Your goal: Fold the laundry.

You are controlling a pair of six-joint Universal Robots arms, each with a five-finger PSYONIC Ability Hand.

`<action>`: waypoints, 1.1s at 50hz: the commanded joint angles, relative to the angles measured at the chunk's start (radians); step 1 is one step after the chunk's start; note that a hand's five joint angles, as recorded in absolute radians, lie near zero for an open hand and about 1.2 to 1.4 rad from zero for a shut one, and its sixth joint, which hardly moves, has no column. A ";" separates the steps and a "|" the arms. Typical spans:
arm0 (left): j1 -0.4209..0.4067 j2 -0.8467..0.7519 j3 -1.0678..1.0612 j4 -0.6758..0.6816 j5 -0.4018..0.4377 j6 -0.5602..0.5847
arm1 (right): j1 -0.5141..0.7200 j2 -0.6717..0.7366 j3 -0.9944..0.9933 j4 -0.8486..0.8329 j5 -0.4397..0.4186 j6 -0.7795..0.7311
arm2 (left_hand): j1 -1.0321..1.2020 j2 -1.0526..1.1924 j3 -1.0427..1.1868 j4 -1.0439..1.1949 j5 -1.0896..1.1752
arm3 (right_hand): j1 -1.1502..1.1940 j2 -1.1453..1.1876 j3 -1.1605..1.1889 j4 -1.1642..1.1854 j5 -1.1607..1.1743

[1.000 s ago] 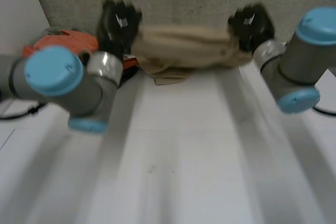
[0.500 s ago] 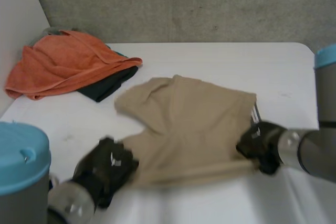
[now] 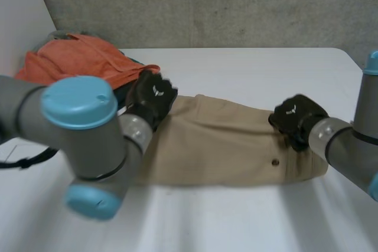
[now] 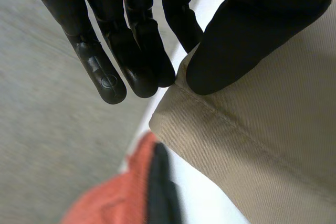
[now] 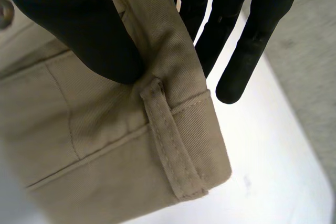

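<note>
A pair of tan shorts [image 3: 224, 146] hangs from both my hands over the middle of the white table [image 3: 248, 66]. My left hand [image 3: 152, 97] is at the shorts' far left corner; its thumb [image 4: 247, 30] and fingers [image 4: 144, 51] pinch the hemmed edge of the tan cloth [image 4: 262, 140]. My right hand [image 3: 297, 120] is at the shorts' right end, by the waistband. There its thumb [image 5: 79, 24] presses the waistband [image 5: 173, 124] with its belt loop against the fingers [image 5: 252, 35] behind it.
An orange towel [image 3: 77, 63] lies heaped over a dark green cloth [image 3: 121, 92] at the table's far left corner, close to my left hand; both show beyond the fingertips as orange and dark cloth [image 4: 110, 198]. A grey wall stands behind the table.
Both hands swung the shorts from the far edge toward the near side, then moved away again and are still swinging them above the table. Both grips held throughout.
</note>
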 commanded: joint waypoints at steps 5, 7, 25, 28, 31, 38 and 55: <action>0.048 -0.342 0.271 0.334 0.005 0.240 | 0.006 0.242 -0.143 -0.341 0.024 -0.021 | 0.246 0.194 0.199 0.196 0.215 | 0.302 0.220 0.201 0.180 0.243; 0.051 -0.393 0.322 0.365 0.007 0.240 | 0.006 0.275 -0.158 -0.391 0.020 -0.032 | 0.246 0.194 0.199 0.196 0.215 | 0.302 0.220 0.201 0.180 0.243; 0.028 -0.352 0.269 0.486 0.128 0.099 | -0.008 0.260 -0.188 -0.568 0.102 0.190 | -0.975 -1.028 -1.022 -1.026 -1.007 | -0.920 -1.001 -1.021 -1.042 -0.979; 0.031 -0.300 0.209 0.480 0.123 0.084 | -0.034 0.139 -0.146 -0.381 0.064 0.312 | -0.975 -1.028 -1.022 -1.026 -1.007 | -0.920 -1.001 -1.021 -1.042 -0.979; 0.029 -0.229 0.126 0.466 0.102 0.044 | -0.095 0.088 -0.120 -0.203 0.018 0.376 | -0.975 -1.028 -1.022 -1.026 -1.007 | -0.920 -1.001 -1.021 -1.042 -0.979; 0.022 -0.036 -0.072 0.365 0.074 -0.163 | -0.227 0.081 -0.005 0.062 -0.160 0.448 | -0.975 -1.028 -1.022 -1.026 -1.007 | -0.804 -0.886 -0.905 -0.926 -0.863; 0.015 0.035 -0.118 0.221 0.074 -0.303 | -0.258 0.200 0.027 -0.133 -0.197 0.405 | -0.974 -1.027 -1.022 -1.025 -1.006 | 0.301 0.220 0.200 0.179 0.242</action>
